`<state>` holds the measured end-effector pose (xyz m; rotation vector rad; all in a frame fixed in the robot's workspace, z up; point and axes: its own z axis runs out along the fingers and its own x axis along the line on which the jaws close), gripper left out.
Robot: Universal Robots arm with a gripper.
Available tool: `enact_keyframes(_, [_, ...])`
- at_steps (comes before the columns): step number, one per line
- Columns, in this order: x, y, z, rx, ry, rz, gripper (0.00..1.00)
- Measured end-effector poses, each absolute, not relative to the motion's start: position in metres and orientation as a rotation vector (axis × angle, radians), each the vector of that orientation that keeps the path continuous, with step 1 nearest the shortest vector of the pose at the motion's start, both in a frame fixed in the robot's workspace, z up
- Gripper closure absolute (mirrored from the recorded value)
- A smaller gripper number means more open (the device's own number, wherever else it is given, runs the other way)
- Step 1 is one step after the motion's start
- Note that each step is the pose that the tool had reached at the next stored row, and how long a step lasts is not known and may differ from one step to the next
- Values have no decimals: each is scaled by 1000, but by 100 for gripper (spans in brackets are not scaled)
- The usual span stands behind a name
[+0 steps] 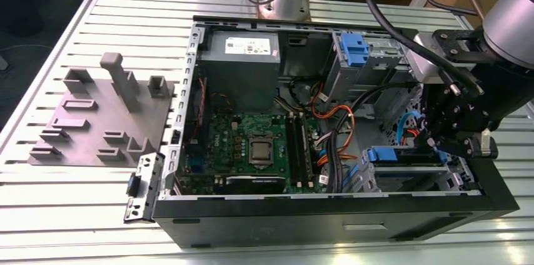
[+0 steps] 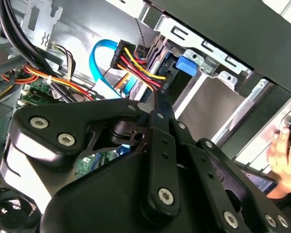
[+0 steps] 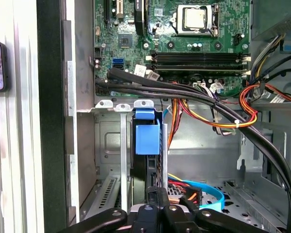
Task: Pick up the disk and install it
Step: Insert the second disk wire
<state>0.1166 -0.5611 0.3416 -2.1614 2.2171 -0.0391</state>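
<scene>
Exterior view: disk [image 1: 406, 156] sits in the drive bay at lower right of the open PC case [image 1: 334, 212], blue carrier front visible, silver body mostly hidden. First wrist view shows its blue latch end [image 3: 147, 136] slotted in the cage. Gripper [image 1: 454, 143] right over it; fingers look pressed together, no label legible.

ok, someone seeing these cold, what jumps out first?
The open computer case on the slatted table, green motherboard bare in its middle. Next, the gripper reaching into the drive bay, right at the disk with its blue carrier standing on edge in the metal cage. Orange and yellow cables loop beside it.
</scene>
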Motion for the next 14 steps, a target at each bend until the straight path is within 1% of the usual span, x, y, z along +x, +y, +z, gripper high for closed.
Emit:
enact_keyframes(7, [117,-561,351,-2161,2217,-38,89])
enact_keyframes(14, [115,-561,351,-2161,2217,-38,89])
